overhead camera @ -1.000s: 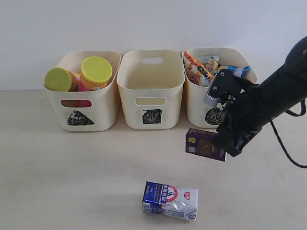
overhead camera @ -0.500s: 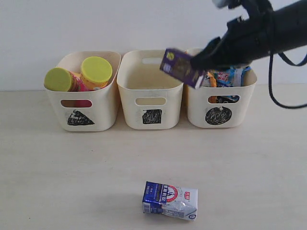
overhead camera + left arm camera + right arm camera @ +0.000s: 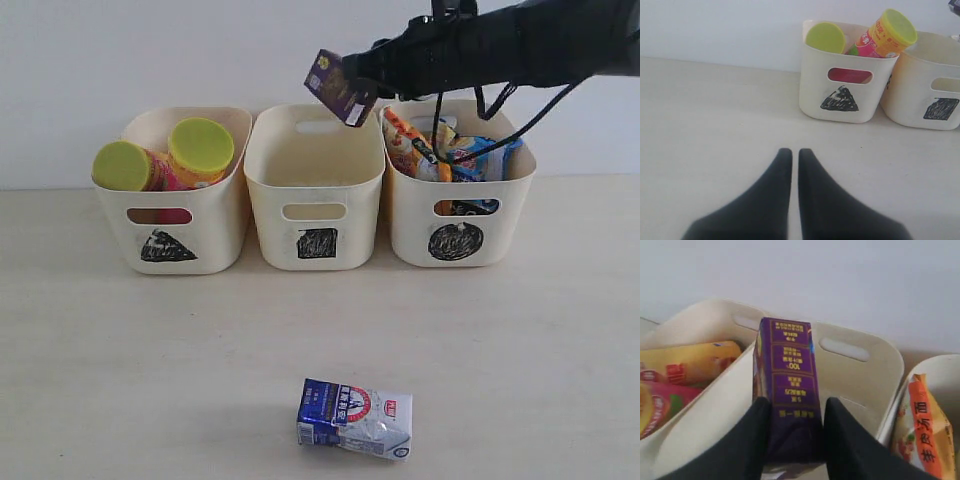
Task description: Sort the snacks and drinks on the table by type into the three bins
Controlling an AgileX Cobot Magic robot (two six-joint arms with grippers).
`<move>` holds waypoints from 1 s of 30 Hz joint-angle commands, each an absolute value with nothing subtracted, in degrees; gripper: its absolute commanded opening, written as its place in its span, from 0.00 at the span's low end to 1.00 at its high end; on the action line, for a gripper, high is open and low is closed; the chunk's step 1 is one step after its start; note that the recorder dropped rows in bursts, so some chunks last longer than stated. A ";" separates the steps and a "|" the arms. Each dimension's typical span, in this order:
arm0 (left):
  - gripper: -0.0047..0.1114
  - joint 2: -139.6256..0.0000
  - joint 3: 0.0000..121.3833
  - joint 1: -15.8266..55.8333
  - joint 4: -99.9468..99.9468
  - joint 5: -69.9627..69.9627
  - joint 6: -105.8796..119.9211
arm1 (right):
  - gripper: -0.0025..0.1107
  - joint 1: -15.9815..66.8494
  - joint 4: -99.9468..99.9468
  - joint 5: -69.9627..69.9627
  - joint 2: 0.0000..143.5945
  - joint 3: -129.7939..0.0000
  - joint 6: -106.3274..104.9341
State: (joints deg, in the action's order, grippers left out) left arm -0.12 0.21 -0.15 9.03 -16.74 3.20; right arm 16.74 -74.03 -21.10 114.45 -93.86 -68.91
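1. My right gripper (image 3: pixel 358 84) has its fingers clamped on the two sides of the dark purple carton (image 3: pixel 337 86). The carton hangs tilted in the air above the back right part of the square-marked bin (image 3: pixel 270 215).
2. I judge the step in hand to be the drop of this drink into that bin, where I see nothing lying yet.
3. The carton sits close to the rim shared with the circle-marked bin (image 3: pixel 410 228), which holds the bags (image 3: pixel 408 140). I would shift the carton toward the middle of the square-marked bin before letting go, so it cannot tip over that rim.
4. I would also bring the carton down inside the walls before opening. Dropped from this height at this tilt, it could bounce off the edge.
5. The arm's cables (image 3: pixel 440 125) hang just over the bags, so I would pull back upward rather than sideways to avoid snagging them.
6. The fingers should open just enough to free the carton, which looks light and should slide out cleanly.
7. My left gripper (image 3: pixel 795 160) has its fingers pressed together on nothing. It sits well above the table (image 3: pixel 700 125), in front of the triangle-marked bin (image 3: pixel 815 85) with the chip tubes (image 3: pixel 890 32).
8. The blue-and-white carton (image 3: pixel 354 418) lies on its side at the front of the table, well apart from the bins and not yet sorted.
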 commanded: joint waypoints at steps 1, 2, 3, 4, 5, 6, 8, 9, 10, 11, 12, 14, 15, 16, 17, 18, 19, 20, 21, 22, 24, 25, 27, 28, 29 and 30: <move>0.07 0.00 0.00 -0.02 8.85 -16.71 3.49 | 0.02 16.69 -74.69 -18.51 119.53 -98.69 -68.14; 0.07 0.00 0.00 -0.02 8.85 -16.71 3.49 | 0.02 16.69 -74.69 -18.66 120.35 -99.25 -67.82; 0.07 0.00 0.00 -0.02 8.85 -16.71 3.49 | 0.02 16.69 -74.69 -19.19 121.75 -100.07 -67.83; 0.07 0.00 0.00 -0.02 8.85 -16.71 3.49 | 0.02 16.69 -74.85 -19.48 122.55 -100.09 -67.83; 0.07 0.00 0.00 -0.02 8.85 -16.71 3.49 | 0.02 16.69 -74.83 -19.48 122.86 -100.09 -67.83; 0.07 0.00 0.00 -0.02 8.85 -16.71 3.49 | 0.02 16.69 -74.83 -19.48 123.18 -100.09 -67.83; 0.07 0.00 0.00 -0.02 8.85 -16.71 3.49 | 0.02 16.69 -74.69 -19.72 123.83 -100.09 -67.99; 0.07 0.00 0.00 -0.02 8.85 -16.71 3.49 | 0.05 16.69 -74.69 -19.98 124.08 -100.09 -67.99; 0.07 0.00 0.00 -0.02 8.85 -16.71 3.49 | 0.09 16.69 -74.69 -19.98 124.22 -100.09 -67.99; 0.07 0.00 0.00 -0.02 8.85 -16.71 3.49 | 0.19 16.69 -74.69 -19.98 124.33 -100.09 -67.99; 0.07 0.00 0.00 -0.02 8.85 -16.71 3.49 | 0.26 16.69 -74.69 -20.22 124.33 -100.09 -67.99; 0.07 0.00 0.00 -0.02 8.85 -16.71 3.49 | 0.40 16.58 -74.56 -21.25 123.83 -100.09 -67.99; 0.07 0.00 0.00 -0.02 8.85 -16.71 3.49 | 0.42 16.58 -74.56 -21.35 123.38 -100.09 -67.99; 0.07 0.00 0.00 -0.02 8.85 -16.71 3.49 | 0.41 16.58 -74.42 -21.58 123.08 -100.09 -67.99; 0.07 0.00 0.00 -0.02 8.85 -16.71 3.49 | 0.40 16.58 -74.15 -21.87 122.56 -100.09 -67.99; 0.07 0.00 0.00 -0.02 8.85 -16.71 3.49 | 0.37 16.58 -74.03 -22.33 121.98 -100.09 -67.99; 0.07 0.00 0.00 -0.02 8.85 -16.71 3.49 | 0.32 16.58 -73.49 -23.02 121.07 -100.09 -67.99; 0.07 0.00 0.00 -0.02 8.85 -16.71 3.49 | 0.22 16.58 -71.25 -24.22 120.10 -100.09 -67.74; 0.07 0.00 0.00 -0.02 8.85 -16.71 3.49 | 0.16 16.58 -69.59 -24.96 119.32 -100.09 -67.41; 0.07 0.00 0.00 -0.02 8.85 -16.71 3.49 | 0.09 16.58 -66.92 -26.24 118.69 -100.09 -66.53; 0.07 0.00 0.00 -0.02 8.85 -16.71 3.49 | 0.02 16.48 -60.17 -28.56 117.69 -100.09 -62.82; 0.07 0.00 0.00 -0.02 8.85 -16.71 3.49 | 0.02 16.48 -56.10 -29.62 117.13 -100.09 -60.02; 0.07 0.00 0.00 -0.02 8.85 -16.71 3.49 | 0.02 16.18 -48.25 -32.54 116.40 -100.09 -53.79; 0.07 0.00 0.00 -0.02 8.85 -16.71 3.49 | 0.02 15.86 -44.28 -34.59 115.88 -100.09 -50.03; 0.07 0.00 0.00 -0.02 8.85 -16.71 3.49 | 0.02 15.39 -40.51 -36.67 115.77 -100.09 -47.12; 0.07 0.00 0.00 -0.02 8.85 -16.71 3.49 | 0.02 14.74 -37.25 -38.74 115.14 -100.09 -43.50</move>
State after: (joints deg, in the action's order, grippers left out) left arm -0.12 0.21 -0.15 9.03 -16.74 3.20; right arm 16.41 -47.54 -33.32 116.78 -99.83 -52.89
